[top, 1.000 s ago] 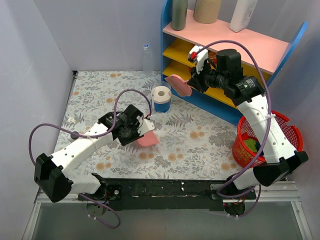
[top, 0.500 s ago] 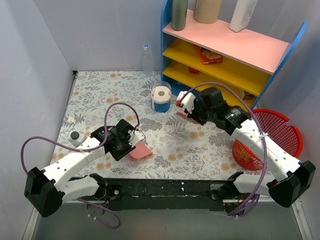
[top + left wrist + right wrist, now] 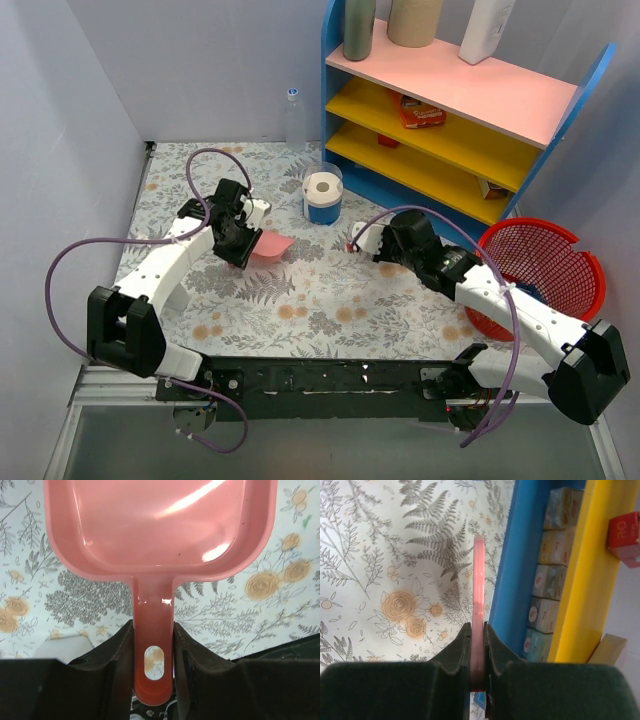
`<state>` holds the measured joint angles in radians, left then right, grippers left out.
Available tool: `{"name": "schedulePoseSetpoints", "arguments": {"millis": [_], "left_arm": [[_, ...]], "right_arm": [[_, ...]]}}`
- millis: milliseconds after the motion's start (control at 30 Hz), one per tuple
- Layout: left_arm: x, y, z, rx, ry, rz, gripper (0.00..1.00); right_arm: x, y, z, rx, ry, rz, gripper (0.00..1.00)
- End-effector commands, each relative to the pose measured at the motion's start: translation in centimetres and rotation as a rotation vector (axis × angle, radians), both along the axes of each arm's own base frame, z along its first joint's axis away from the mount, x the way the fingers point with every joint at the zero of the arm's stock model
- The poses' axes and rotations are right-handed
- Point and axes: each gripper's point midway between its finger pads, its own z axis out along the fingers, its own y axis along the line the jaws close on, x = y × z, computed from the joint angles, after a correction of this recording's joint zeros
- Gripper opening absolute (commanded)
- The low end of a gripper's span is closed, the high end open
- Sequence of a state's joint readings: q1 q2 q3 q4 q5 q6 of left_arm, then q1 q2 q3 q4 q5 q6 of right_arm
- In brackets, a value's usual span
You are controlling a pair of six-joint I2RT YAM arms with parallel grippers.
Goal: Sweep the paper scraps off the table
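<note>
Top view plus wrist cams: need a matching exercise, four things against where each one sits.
Things:
1. dustpan
2. brush
3. paper roll
4. basket

Places:
a. clamped in the right gripper
b. far right of the top view
c. clamped in the left gripper
d. standing in the blue cup

Pairs: 1-c, 2-a, 3-d, 4-b.
</note>
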<state>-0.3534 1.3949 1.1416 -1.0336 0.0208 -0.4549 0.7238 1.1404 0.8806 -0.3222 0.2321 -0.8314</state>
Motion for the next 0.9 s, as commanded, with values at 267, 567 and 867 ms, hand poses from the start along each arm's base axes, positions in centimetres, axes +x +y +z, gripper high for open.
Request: {"name": "schedulePoseSetpoints", "arguments": {"millis": [267,567,867], "left_arm": [[-0.2,-2.1,-2.8,-0.107,0.081,0.093,0.13],[-2.2,-1.2,-3.1,-0.085,0.1,0.069,0.42],[-2.3,-0.4,-2.2,-0.046,0.077,0.044,0.53]], "right_arm": [[-2.1,2.0,-3.9,-0.061,-0.068,0.164,0.01],[-9.7,2.9,-7.2,-0.02,0.274,0.35,0.01],[-13.5,2.1,-6.4,0.018,0.444,0.362,0.48]]}}
